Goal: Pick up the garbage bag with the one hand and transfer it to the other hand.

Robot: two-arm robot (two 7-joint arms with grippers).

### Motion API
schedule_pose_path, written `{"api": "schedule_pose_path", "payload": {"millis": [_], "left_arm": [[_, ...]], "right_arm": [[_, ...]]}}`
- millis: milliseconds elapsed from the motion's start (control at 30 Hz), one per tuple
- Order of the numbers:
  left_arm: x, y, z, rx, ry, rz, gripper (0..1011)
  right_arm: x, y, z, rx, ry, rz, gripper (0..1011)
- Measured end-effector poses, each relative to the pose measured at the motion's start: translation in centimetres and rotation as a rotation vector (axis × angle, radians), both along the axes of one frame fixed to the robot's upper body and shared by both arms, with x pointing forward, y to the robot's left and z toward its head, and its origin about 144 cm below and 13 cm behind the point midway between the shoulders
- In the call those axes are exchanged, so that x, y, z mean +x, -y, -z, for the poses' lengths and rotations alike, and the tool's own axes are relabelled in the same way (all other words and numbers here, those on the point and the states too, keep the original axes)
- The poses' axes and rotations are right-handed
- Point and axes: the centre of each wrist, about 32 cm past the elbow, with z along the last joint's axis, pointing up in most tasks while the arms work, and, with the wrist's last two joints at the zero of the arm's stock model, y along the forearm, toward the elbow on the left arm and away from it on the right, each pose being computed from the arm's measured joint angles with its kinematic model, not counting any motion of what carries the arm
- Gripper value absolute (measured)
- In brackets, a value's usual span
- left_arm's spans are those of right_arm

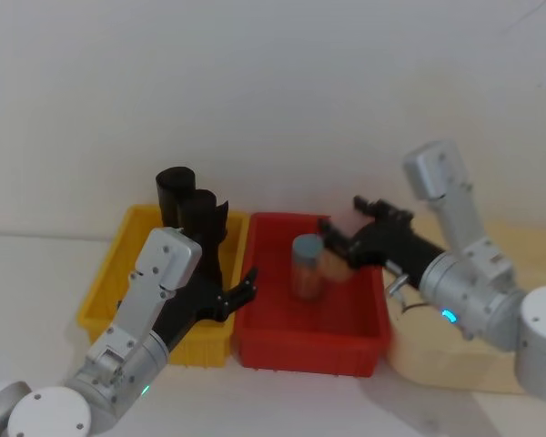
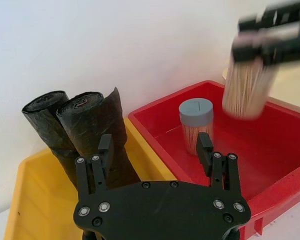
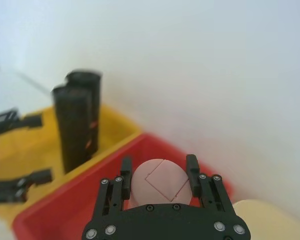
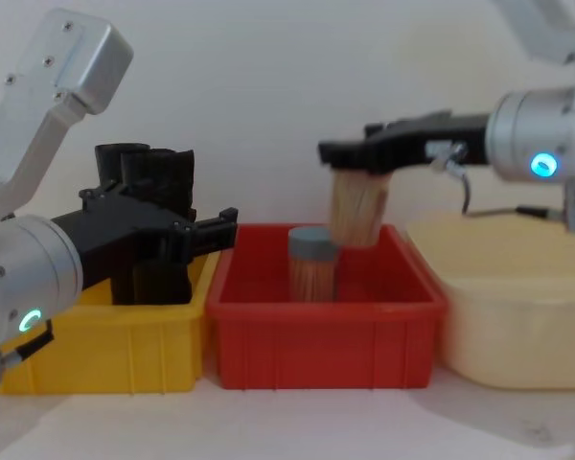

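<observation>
A: Where is the garbage bag (image 2: pixel 95 130)?
B: Upright in the yellow bin (image 1: pixel 105 282), just ahead of my left hand (image 2: pixel 155 147), which is spread wide and nearer. My right hand (image 3: pixel 158 165) is closed on a toothpick jar (image 4: pixel 356 206) above the red bin (image 1: pixel 305 350).
</observation>
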Motion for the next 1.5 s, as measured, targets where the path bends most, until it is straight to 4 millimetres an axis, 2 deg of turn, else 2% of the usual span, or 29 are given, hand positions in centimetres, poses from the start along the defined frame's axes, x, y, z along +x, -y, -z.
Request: {"api": "schedule_pose_path", "payload": {"millis": [100, 400, 767, 1100, 1233, 1267, 1400, 1500], "left_arm": [[0.0, 0.0, 0.0, 0.0, 0.0, 0.0, 1000], [0.0, 0.0, 0.0, 0.0, 0.0, 0.0, 1000], [0.0, 0.0, 0.0, 0.0, 0.0, 0.0, 1000], [0.0, 0.0, 0.0, 0.0, 0.0, 0.0, 1000], [0.0, 0.0, 0.0, 0.0, 0.0, 0.0, 1000], [0.0, 0.0, 0.0, 0.0, 0.0, 0.0, 1000], [0.0, 0.0, 0.0, 0.0, 0.0, 0.0, 1000], [0.0, 0.0, 0.0, 0.0, 0.0, 0.0, 1000]], "right_arm": [[-0.1, 1.2, -1.3, 0.034, 0.049, 0.042, 641], [-0.3, 4.3, -3.0, 0.066, 0.107, 0.153, 641], [-0.2, 6.9, -2.2, -0.005, 0.066, 0.243, 641], [0.3, 7.9, -0.7, -0.092, 0.019, 0.283, 646], [0.4, 8.1, -0.3, -0.112, 0.009, 0.291, 769], [0.4, 8.2, -0.2, -0.119, 0.005, 0.294, 769], [0.5, 8.3, 0.1, -0.132, -0.001, 0.299, 915], [0.5, 8.4, 0.2, -0.138, -0.004, 0.302, 961]]}}
